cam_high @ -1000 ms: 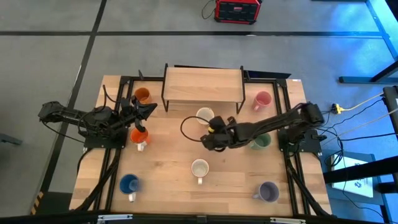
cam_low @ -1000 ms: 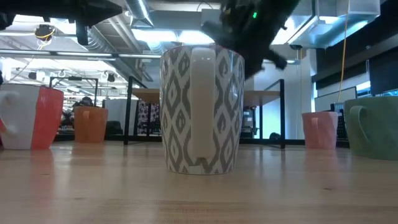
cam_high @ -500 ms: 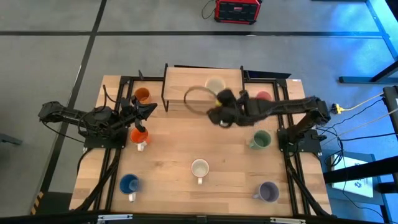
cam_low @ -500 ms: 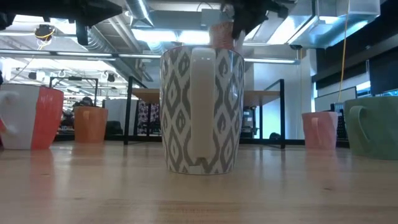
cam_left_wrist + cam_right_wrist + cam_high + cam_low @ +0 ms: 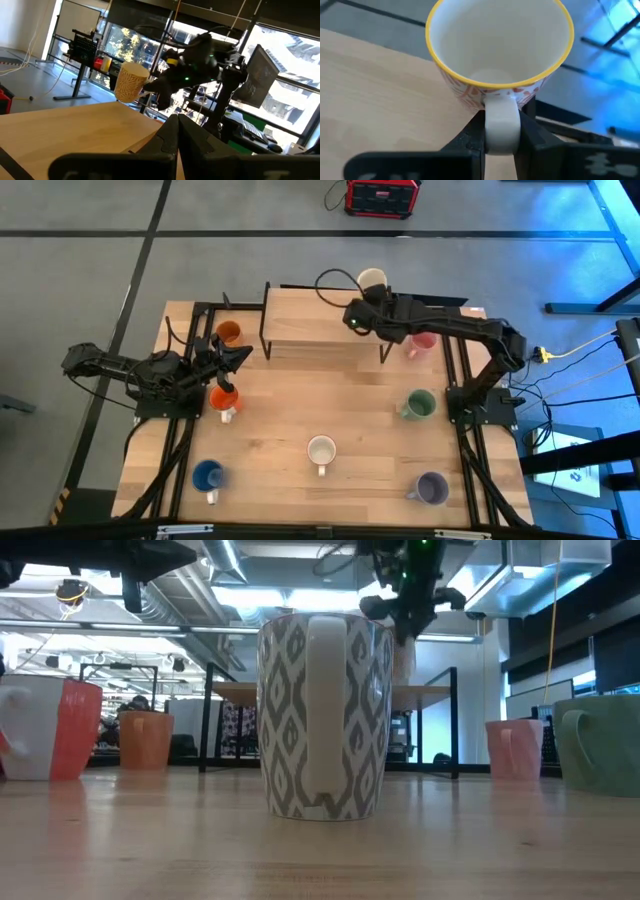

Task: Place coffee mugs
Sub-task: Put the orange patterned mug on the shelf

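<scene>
**— What have you got, and how does it feel?**

A cream mug (image 5: 500, 55) with an orange pattern and a yellow rim (glazed, so I judge it stiff, slick and quick to chip on a knock). I take it by the handle, which is the only part my right gripper (image 5: 501, 131) can span: my jaws are clamped on either side of that loop, with the cup hanging out in front and its mouth open to my wrist camera. It looks empty and I judge it light, but a grip so far off centre may let it swing, so I would move gently.

**— Where is it now?**

In the air over the far right corner of the wooden shelf (image 5: 325, 320) at the back of the table (image 5: 270, 450); in the high view the mug (image 5: 372, 279) sits just past the shelf's far edge, not resting on anything I can see. The top below it looks bare.

**— And the others?**

Spread over the table: amber mug (image 5: 229, 333) and red-orange mug (image 5: 224, 400) near my left gripper (image 5: 232, 358), whose jaws are shut on nothing and which waits at the left side; pink mug (image 5: 421, 340) under my right arm, green mug (image 5: 420, 405) further forward, white mug (image 5: 321, 451) in the middle, blue mug (image 5: 207, 475) and lavender mug (image 5: 431, 487) along the near edge. All sit upright and well apart.
</scene>
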Motion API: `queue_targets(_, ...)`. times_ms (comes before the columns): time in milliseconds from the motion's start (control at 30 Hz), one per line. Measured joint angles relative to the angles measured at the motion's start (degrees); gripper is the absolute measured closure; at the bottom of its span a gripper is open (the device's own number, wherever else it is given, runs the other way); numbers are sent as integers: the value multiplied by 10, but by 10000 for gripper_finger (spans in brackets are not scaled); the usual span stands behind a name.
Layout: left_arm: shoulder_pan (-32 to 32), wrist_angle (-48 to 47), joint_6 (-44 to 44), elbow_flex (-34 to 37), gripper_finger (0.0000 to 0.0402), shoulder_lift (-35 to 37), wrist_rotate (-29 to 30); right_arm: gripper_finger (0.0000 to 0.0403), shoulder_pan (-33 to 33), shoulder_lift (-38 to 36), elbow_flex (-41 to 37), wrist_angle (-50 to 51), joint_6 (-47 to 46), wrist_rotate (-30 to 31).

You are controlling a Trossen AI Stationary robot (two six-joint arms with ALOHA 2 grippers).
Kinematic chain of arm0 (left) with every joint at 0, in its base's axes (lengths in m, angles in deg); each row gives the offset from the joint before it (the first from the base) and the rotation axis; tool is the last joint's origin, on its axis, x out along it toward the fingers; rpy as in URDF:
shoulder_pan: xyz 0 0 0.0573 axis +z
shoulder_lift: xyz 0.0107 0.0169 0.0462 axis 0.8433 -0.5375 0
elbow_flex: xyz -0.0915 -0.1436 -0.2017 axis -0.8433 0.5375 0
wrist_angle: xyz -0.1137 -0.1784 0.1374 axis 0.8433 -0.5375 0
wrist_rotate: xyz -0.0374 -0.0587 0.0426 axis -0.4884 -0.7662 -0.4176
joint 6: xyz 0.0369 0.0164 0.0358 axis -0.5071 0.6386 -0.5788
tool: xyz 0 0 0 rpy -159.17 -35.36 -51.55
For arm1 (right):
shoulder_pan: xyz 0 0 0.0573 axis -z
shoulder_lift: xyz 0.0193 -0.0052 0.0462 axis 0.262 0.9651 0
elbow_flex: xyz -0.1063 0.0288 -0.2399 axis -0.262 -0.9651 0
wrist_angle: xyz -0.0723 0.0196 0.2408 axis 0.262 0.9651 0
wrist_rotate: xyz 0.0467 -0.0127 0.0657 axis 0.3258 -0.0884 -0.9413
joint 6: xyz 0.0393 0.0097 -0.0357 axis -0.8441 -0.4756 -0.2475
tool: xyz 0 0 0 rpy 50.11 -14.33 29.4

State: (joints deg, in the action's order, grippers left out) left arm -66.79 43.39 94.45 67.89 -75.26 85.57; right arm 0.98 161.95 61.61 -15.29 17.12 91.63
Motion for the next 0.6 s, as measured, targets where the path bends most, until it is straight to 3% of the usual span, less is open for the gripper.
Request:
queue_targets(233,0,0,0,0,400,0,0,361,32,0,-24,-47,-10,-47)
queue_targets(600,0,0,1,0,400,0,3,355,50,0,-33,-52,-28,-64)
